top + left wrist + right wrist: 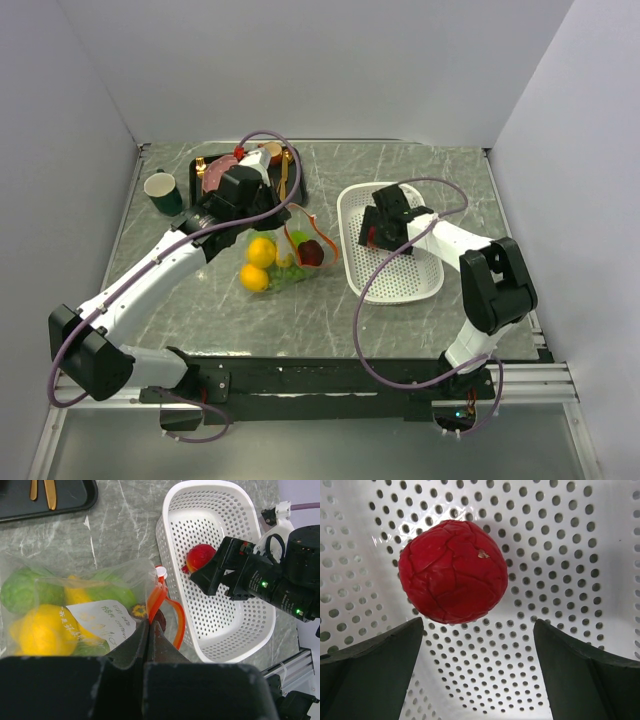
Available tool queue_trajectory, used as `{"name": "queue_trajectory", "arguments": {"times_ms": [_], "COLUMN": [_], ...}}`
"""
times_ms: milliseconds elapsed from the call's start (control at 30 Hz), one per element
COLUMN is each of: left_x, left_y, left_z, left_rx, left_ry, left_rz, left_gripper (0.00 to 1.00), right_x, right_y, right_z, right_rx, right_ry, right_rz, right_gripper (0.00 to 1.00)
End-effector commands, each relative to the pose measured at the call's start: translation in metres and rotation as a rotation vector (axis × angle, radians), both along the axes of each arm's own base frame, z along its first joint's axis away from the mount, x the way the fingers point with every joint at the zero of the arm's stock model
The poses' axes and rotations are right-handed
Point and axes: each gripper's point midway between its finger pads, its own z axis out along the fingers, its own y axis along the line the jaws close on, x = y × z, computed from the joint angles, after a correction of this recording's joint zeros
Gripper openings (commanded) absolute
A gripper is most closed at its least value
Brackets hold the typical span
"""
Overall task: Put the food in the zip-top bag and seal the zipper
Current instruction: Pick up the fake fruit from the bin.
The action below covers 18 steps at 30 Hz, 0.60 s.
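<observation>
Marbled table (420,170) | zip-top bag (100,595) lumpy, zipper (155,597) gaping | red food (452,572) crackled

Overhead sees all; both wrists face the basket (410,282), right nearest.

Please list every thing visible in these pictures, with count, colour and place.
zip-top bag: one, clear, table centre
zipper: one, orange-red, along the bag's mouth
yellow fruits: at least three, inside the bag
green pieces: at least two, inside the bag
dark red piece: one, at the bag's mouth
red fruit: one, in the basket
basket: one, white, right of the bag
tray: one, black, far left
cutlery: several, gold, on the tray
plate: one, pink, on the tray
cup: one, green, left edge
left hand: shut on the bag's edge
right hand: open, above the red fruit
</observation>
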Motion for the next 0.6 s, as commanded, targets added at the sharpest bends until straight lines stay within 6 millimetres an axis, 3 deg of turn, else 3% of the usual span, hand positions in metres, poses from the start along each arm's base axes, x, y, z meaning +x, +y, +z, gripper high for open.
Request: {"name": "queue_trajectory", "arguments": {"times_ms": [0,67,233,567], "left_x": [0.003,0.003,0.003,0.004], "left_y": [0.002,0.002,0.004,0.001], "left_z": [0.019,0.018,0.016,0.012], "left_rx": [-0.019,-0.017,-0.011,-0.010], "left_ry": [-0.050,-0.049,-0.047,-0.041], "left_rz": [0.003,0.004,0.011,0.005], "left_gripper": [0.01,0.01,0.01,0.01], "right_x": [0.026,0.030,0.038,0.045], "right_y": [-0.002,0.008,0.025,0.017], "right_z": [0.025,0.027,0.039,0.034], "right_rx": [0.075,0.220,0.373,0.302], "right_ry": [-0.096,-0.088,-0.145,-0.151], "right_rz": [-0.079,-0.096,-0.087,-0.074], "right_gripper": [0.98,0.98,0.97,0.97]}}
